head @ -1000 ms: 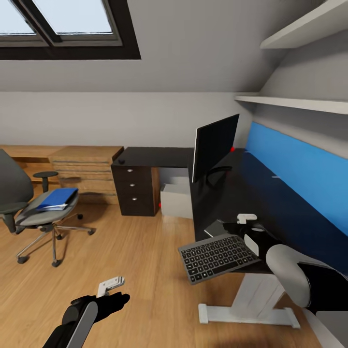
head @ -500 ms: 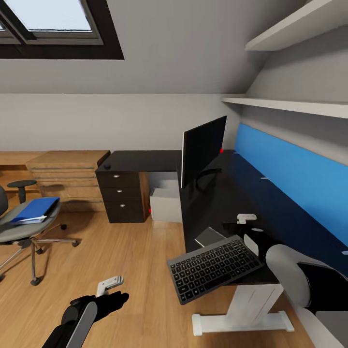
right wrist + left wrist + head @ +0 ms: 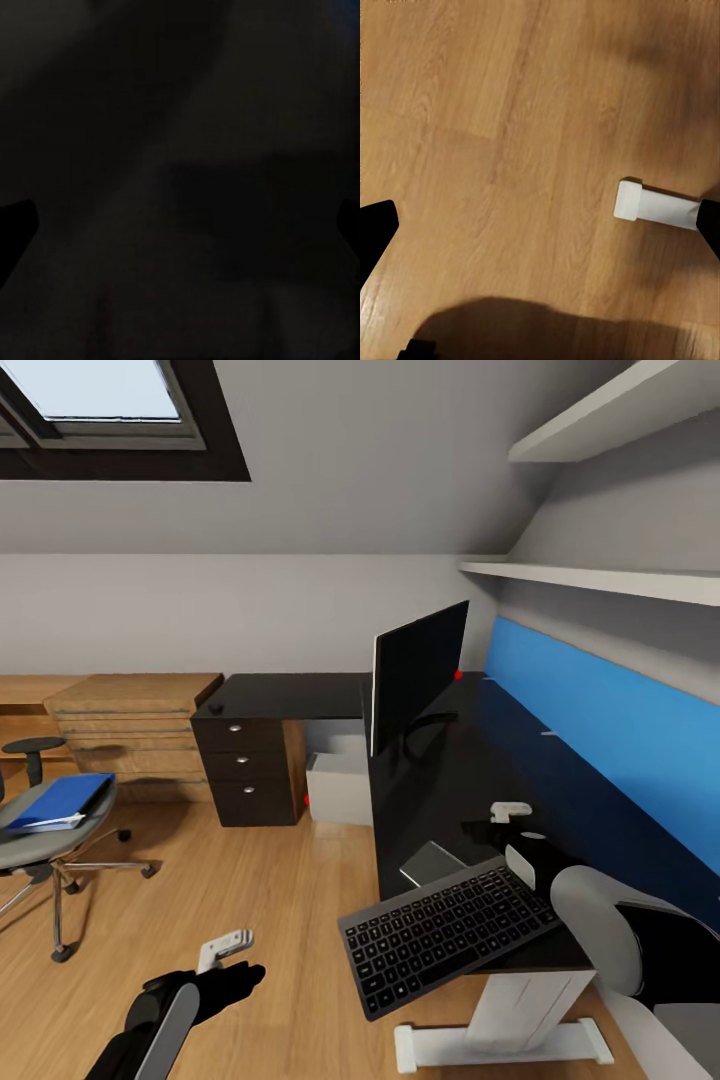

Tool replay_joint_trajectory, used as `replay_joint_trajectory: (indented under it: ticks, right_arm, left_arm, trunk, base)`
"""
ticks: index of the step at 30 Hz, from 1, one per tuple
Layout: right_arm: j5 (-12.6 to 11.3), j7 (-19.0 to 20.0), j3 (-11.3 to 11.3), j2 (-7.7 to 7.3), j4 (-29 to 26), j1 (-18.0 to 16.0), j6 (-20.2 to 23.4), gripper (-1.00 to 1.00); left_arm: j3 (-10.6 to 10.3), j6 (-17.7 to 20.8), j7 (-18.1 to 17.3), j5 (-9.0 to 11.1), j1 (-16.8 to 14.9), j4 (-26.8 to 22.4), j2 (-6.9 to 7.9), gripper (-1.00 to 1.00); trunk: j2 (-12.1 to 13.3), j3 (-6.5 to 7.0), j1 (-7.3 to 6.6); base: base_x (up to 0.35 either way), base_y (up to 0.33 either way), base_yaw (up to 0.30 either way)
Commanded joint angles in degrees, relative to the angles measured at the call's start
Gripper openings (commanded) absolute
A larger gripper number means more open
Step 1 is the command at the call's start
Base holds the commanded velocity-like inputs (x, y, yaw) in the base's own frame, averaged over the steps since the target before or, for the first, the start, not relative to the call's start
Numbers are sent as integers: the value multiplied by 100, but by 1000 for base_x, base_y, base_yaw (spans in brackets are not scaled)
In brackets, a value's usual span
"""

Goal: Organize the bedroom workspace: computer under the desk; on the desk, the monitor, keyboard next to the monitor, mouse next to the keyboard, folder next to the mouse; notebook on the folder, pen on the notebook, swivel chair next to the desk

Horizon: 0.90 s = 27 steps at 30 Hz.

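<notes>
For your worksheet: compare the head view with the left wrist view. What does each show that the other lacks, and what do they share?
Head view: the desk with the monitor, the keyboard jutting over the desk's edge by the right arm, and the folder on the chair.
Left wrist view: close floor grain and a shadow.
Shared: the oak floor and the left gripper.

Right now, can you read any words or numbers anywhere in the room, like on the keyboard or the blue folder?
None can be read.
Keyboard: pale marks on the black keys, too small and blurred to read.
Folder on the swivel chair: plain blue cover, no label visible.
Monitor: blank black screen, no brand visible.
Drawer unit: just round knobs, no writing.
</notes>
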Motion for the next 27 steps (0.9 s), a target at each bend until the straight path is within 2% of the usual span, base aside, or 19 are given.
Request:
replay_joint_trajectory:
  ticks: [1,9,12,14,17,19,27]
  right_arm:
    - [60,18,-50,-4,-1,-4,-4,100]
    - [68,-101,-41,-40,-17,-4,8,100]
    - [147,-516,-19,-37,-13,-4,49,100]
    - [248,-948,-5,-36,-11,-4,173,100]
    - [283,-1092,3,-40,-11,-4,235,100]
    - [297,-1150,6,-39,-11,-4,262,100]
    - [306,-1190,11,-26,-7,-4,377,100]
  left_arm:
    - [-9,11,58,61,-3,-17,7,100]
    - [8,11,67,64,-3,-99,11,100]
    - [43,11,79,67,-3,-235,11,100]
    - [159,11,74,69,-3,-356,6,100]
    - [203,11,72,69,-3,-392,4,100]
    - [221,11,81,69,-3,-407,3,100]
    - [233,11,87,61,-3,-417,-6,100]
  trunk:
    - [-3,-6,0]
    - [-3,-6,0]
    - [-3,-6,0]
    - [-3,-6,0]
    - [-3,-6,0]
    - [-3,-6,0]
    - [-324,-149,176]
  base:
    - [8,-3,0]
    - [2,-1,0]
    - [0,0,0]
    - [0,0,0]
    - [0,0,0]
    - [0,0,0]
    - [0,0,0]
